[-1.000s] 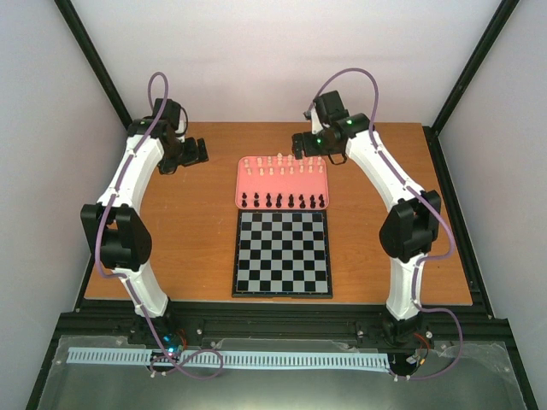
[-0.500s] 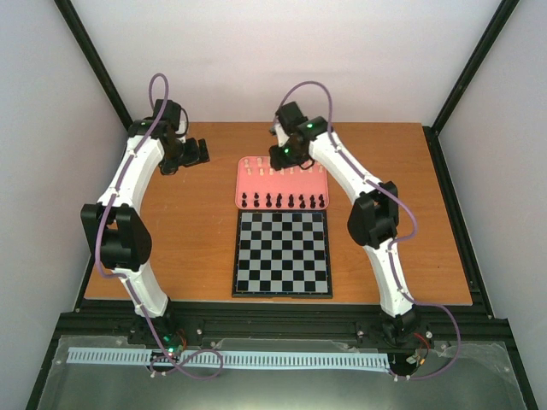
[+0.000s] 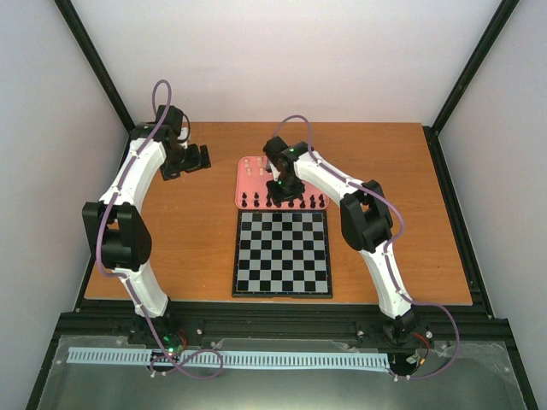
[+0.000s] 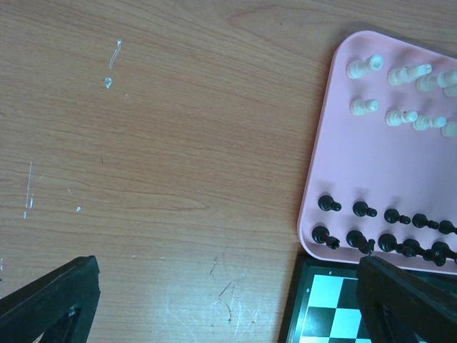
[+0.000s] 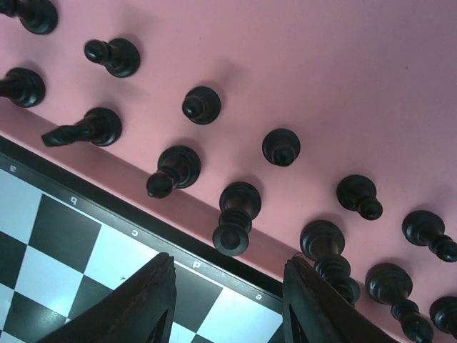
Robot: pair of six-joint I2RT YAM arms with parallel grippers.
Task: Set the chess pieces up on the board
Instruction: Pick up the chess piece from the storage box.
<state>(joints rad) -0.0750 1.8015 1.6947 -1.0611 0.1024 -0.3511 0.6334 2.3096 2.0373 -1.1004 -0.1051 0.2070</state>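
Note:
The board [image 3: 282, 253] lies bare in mid-table, with the pink tray [image 3: 250, 185] just behind it. Black chess pieces [image 3: 299, 202] stand in the tray's near rows and cream-white ones [image 3: 253, 163] at its far left. My right gripper [image 3: 283, 190] hangs low over the black rows. In the right wrist view it [image 5: 228, 300] is open, nothing between its fingers [image 5: 143, 300], and a black piece [image 5: 235, 214] stands just ahead of the gap by the board's edge [image 5: 178, 246]. My left gripper [image 3: 201, 156] is open over bare wood left of the tray [image 4: 371, 164].
Brown tabletop [image 3: 171, 231] surrounds the board and tray. White walls and black frame posts [image 3: 94, 60] close in the back and sides. The left wrist view shows a board corner [image 4: 335, 307] below the tray's black pieces [image 4: 385, 229] and white pieces [image 4: 400, 93].
My right arm swung left and toward the board, from the tray's far right edge down over the black rows, and its jaws narrowed. The left gripper barely shifted.

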